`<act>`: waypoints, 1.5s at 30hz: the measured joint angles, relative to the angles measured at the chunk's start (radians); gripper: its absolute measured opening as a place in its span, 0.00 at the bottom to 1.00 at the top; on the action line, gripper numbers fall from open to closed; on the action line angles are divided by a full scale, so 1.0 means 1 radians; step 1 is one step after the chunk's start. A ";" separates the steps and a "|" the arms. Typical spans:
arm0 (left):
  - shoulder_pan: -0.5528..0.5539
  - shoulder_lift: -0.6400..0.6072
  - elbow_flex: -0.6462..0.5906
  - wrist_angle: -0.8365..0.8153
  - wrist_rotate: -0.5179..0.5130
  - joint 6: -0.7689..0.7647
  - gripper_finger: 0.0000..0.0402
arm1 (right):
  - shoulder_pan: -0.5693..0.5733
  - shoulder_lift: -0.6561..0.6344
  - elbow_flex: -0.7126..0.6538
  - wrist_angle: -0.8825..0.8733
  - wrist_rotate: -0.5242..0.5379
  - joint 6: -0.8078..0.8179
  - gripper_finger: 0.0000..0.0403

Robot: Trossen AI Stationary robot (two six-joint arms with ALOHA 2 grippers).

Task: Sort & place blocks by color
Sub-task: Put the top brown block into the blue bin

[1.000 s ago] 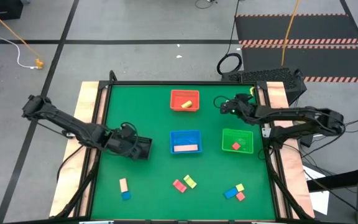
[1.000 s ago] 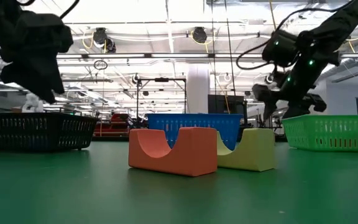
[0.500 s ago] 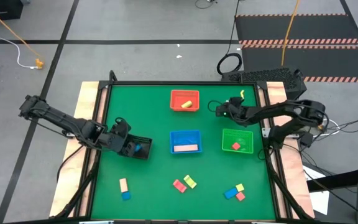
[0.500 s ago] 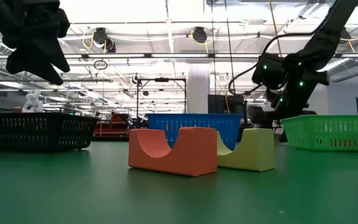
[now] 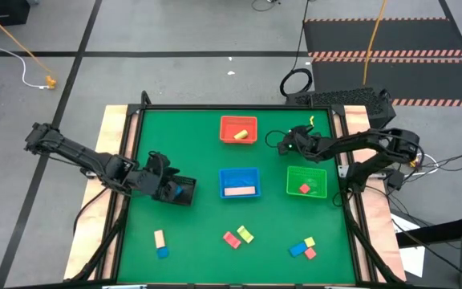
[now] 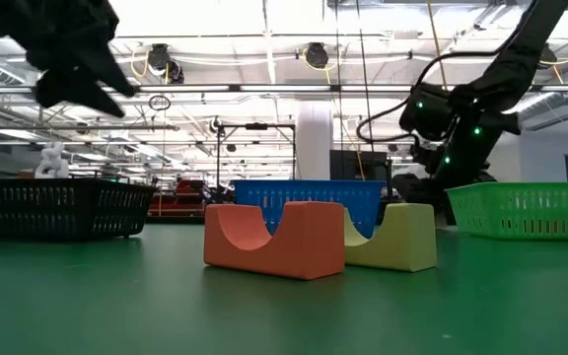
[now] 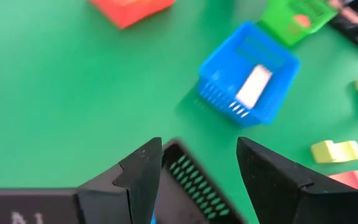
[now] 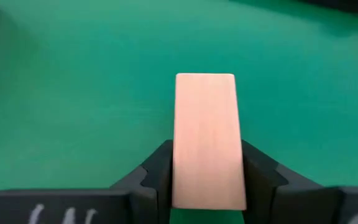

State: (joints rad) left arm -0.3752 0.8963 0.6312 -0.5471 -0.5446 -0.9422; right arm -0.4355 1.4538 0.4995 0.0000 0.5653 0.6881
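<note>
My right gripper (image 5: 281, 143) is over bare table between the red tray (image 5: 238, 129) and the green tray (image 5: 305, 182), shut on a pale tan bar (image 8: 205, 134). My left gripper (image 5: 167, 189) is open and hovers at the left rim of the black tray (image 5: 183, 193), where a blue block (image 5: 180, 191) lies. Loose blocks rest on the table near its near edge: a tan and a blue one (image 5: 160, 243), a red-pink and a yellow one (image 5: 237, 236), and a mixed cluster (image 5: 303, 247). The red tray holds a yellow block, the blue tray (image 5: 240, 182) a tan bar, the green tray a red block. My right gripper pinches the pale tan bar between its two fingers (image 8: 157, 171) by its long sides near the rear end (image 8: 205, 186). The bar runs along the fingers and its free end (image 8: 205, 84) sticks out past them. It still rests on the table.
In the low view the red-pink arch block (image 6: 274, 240) and yellow block (image 6: 392, 237) stand in front, with the black tray (image 6: 57, 207), blue tray (image 6: 309, 197) and green tray (image 6: 526, 210) behind. Wooden strips border the green table's left and right sides.
My left gripper has risen, uncovering the blue block in the black tray. My right gripper has come down and closed on the tan bar.
</note>
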 joint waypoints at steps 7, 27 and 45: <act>0.000 0.003 0.000 0.270 -0.008 0.366 0.52 | 0.011 -0.190 0.000 0.035 -0.144 -0.157 0.28; 0.083 0.458 0.000 1.263 -0.008 1.038 0.52 | 0.501 -0.167 0.000 0.880 -0.484 -0.506 0.28; 0.080 0.643 -0.002 1.687 0.222 1.152 0.52 | 0.578 0.152 0.176 1.141 -0.593 -0.723 0.28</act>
State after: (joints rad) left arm -0.2947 1.5391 0.6289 1.1399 -0.3224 0.2101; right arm 0.1429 1.6056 0.6752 1.1412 -0.0277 -0.0349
